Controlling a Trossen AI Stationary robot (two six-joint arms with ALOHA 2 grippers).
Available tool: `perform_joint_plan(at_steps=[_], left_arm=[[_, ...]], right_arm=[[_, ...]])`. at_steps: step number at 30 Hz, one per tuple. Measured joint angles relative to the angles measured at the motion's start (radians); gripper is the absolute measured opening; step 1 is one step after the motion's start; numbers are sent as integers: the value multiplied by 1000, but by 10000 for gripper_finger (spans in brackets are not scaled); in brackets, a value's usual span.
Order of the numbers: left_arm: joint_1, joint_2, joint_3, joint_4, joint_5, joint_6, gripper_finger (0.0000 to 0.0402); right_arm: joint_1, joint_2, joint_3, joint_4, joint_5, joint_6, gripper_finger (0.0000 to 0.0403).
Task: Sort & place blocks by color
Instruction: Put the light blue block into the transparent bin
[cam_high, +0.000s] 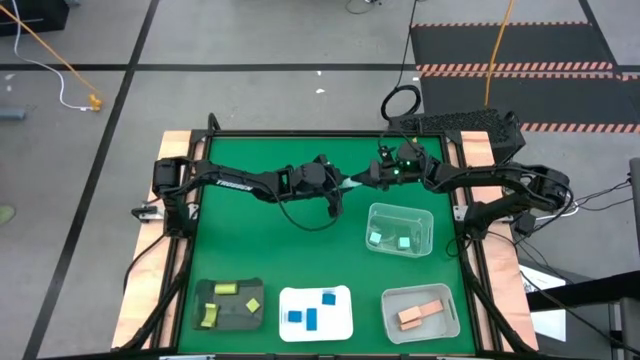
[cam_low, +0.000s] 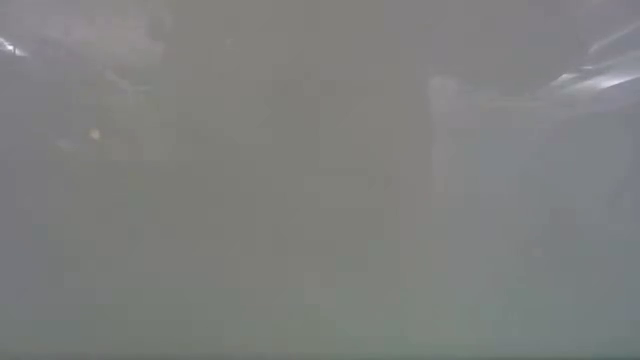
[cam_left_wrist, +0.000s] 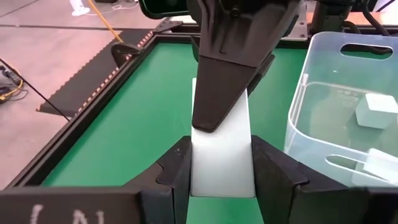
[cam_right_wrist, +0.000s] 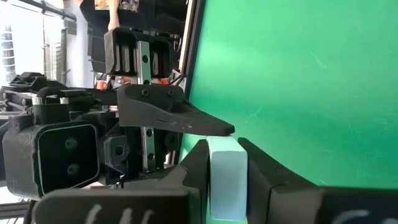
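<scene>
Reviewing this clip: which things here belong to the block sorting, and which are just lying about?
In the job:
mint bar, gripped by left claw and right claw; yellow-green blocks in dark tray; blue blocks on white tray; mint blocks in clear tray; tan-pink blocks in grey tray.

Lying about:
orange cable, black cable loop, striped floor mat.

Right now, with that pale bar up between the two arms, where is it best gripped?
At its ends, across the flat long faces. The mint bar is long and slim, so each end has room for one set of jaws. The left gripper clamps one end, and the right gripper clamps the opposite end.
</scene>
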Motion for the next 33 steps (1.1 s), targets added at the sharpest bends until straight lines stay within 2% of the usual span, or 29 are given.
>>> perform_joint_plan(at_steps=[6,13,18,22,26,33], left_arm=[[0,1,0,6,-5,-10,135],[3,3,-1,11,-15,-109,271],[3,3,-1,-5,-18,-233,320],[3,-15,-1,-43,-16,-316,327],[18,-82,-1,-147,-10,-351,317],[80,-279,-1,-464,-10,-352,284]], right_arm=[[0,-1,0,-5,-2,-16,43],[-31,-4,3,-50,-33,-74,43],[-91,-31,2,-191,-48,-173,43],[-123,-98,2,-336,-48,-308,43],[-129,-204,2,-464,-48,-435,43],[-94,-392,2,-694,-45,-506,43]])
